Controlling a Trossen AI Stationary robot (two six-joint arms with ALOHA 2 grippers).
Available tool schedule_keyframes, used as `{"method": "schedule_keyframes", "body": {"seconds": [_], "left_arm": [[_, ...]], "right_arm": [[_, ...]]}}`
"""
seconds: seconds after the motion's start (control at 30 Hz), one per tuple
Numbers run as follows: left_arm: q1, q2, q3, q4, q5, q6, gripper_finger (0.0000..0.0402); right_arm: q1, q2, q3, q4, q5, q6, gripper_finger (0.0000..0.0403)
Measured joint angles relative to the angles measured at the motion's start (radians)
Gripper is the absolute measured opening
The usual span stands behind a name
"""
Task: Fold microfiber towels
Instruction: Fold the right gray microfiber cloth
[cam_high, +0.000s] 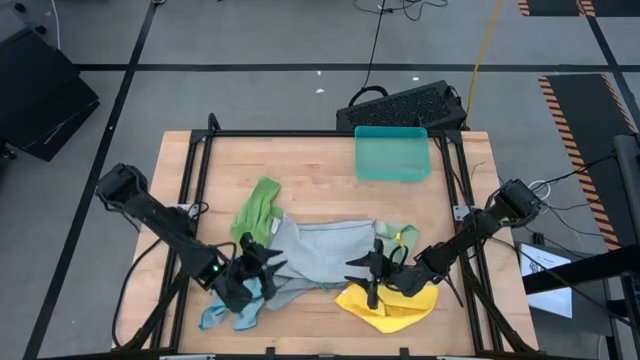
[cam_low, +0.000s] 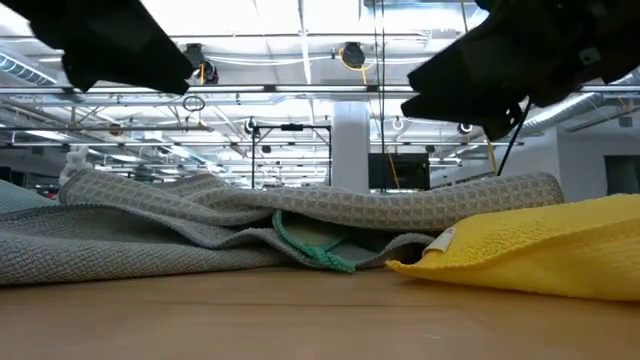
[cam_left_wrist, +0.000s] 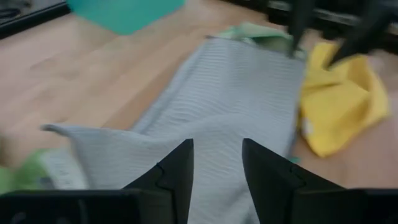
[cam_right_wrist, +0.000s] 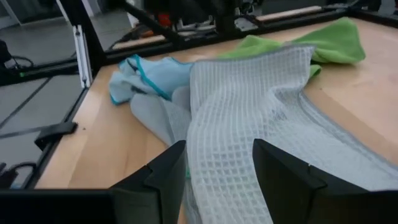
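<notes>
A grey waffle-weave microfiber towel (cam_high: 320, 250) lies spread across the middle of the table. My left gripper (cam_high: 262, 262) is part open above its left end and my right gripper (cam_high: 368, 268) above its right end. Around it lie a bright green towel (cam_high: 258, 207) at the far left, a light blue towel (cam_high: 235, 305) at the near left, a yellow towel (cam_high: 385, 305) at the near right, and a pale green towel (cam_high: 402, 235) partly under the grey one. My left gripper hovers over the grey towel's left end (cam_left_wrist: 214, 140) with its two fingers apart, slanting down from the table's near left. That end and the middle lie on the table. My right gripper hovers over the towel's right end (cam_right_wrist: 217, 146) (cam_low: 535, 185) with its two fingers apart, coming nearly level from the table's right. The cloth lies below the fingers.
A rigid teal tray (cam_high: 392, 152) stands at the far right of the table. Bare wood (cam_high: 300, 165) shows along the far side between the bright green towel and the tray. A black metal frame (cam_high: 195, 150) borders the table.
</notes>
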Motion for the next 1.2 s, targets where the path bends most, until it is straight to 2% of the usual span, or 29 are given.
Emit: {"method": "schedule_keyframes", "body": {"seconds": [0.2,0.37,0.53,0.77,0.93,1.03,1.2], "left_arm": [[0.150,-0.035,0.000,-0.127,0.096,-0.029,0.0205],[0.273,-0.034,0.000,-0.191,0.134,-0.103,0.0263],[0.350,-0.032,0.000,-0.242,0.209,-0.153,0.0274],[0.386,0.034,0.000,-0.267,0.310,-0.229,0.0224],[0.387,0.071,-0.001,-0.261,0.322,-0.232,0.0175],[0.380,0.074,-0.001,-0.265,0.336,-0.218,0.0126],[0.347,0.074,-0.001,-0.325,0.340,-0.247,0.0019]], "right_arm": [[-0.004,0.001,0.002,0.015,0.004,0.010,0.0176],[-0.016,0.060,0.047,0.016,0.006,-0.010,0.0176],[-0.043,0.115,0.081,0.016,0.000,-0.017,0.0176],[-0.053,0.127,0.101,0.016,-0.027,-0.011,0.0176],[-0.052,0.127,0.104,0.015,-0.024,-0.010,0.0176],[-0.052,0.128,0.104,0.016,-0.024,-0.012,0.0176],[-0.052,0.129,0.104,0.014,-0.023,-0.026,0.0176]]}}
